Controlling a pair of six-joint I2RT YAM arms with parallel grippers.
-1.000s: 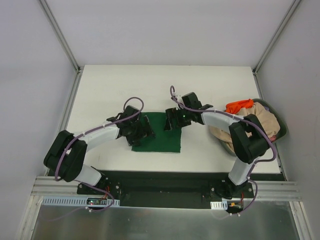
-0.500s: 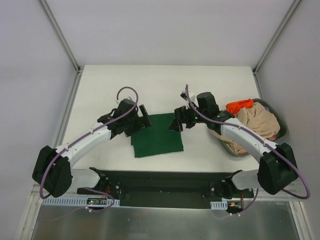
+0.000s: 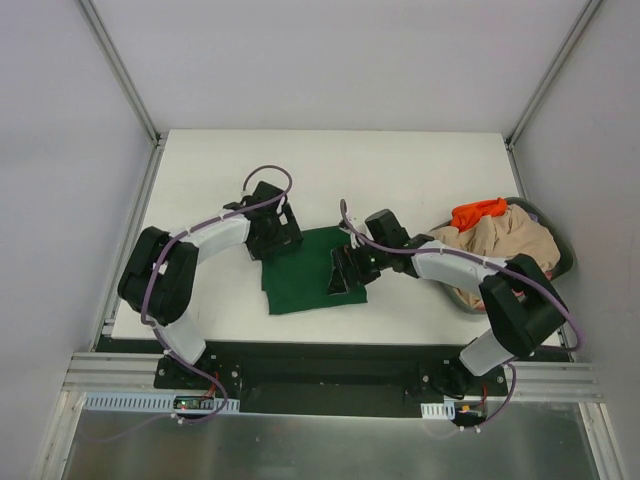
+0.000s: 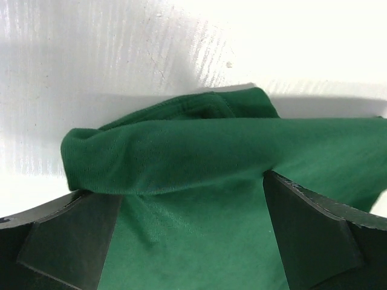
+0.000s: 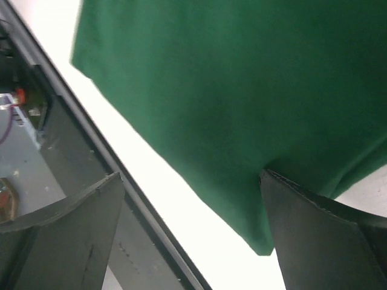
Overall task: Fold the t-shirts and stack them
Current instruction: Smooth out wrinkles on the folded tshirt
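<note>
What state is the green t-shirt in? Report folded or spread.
Folded: the green t-shirt lies as a compact rectangle, no sleeves showing, edge layers doubled.

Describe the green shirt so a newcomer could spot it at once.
On the white table, look at the middle, near the front edge. The dark green t-shirt lies there by itself; the beige t-shirt and orange t-shirt are heaped at the basket on the right.

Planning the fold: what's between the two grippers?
Between left gripper and right gripper lies only the dark green t-shirt, seen in the top view.
</note>
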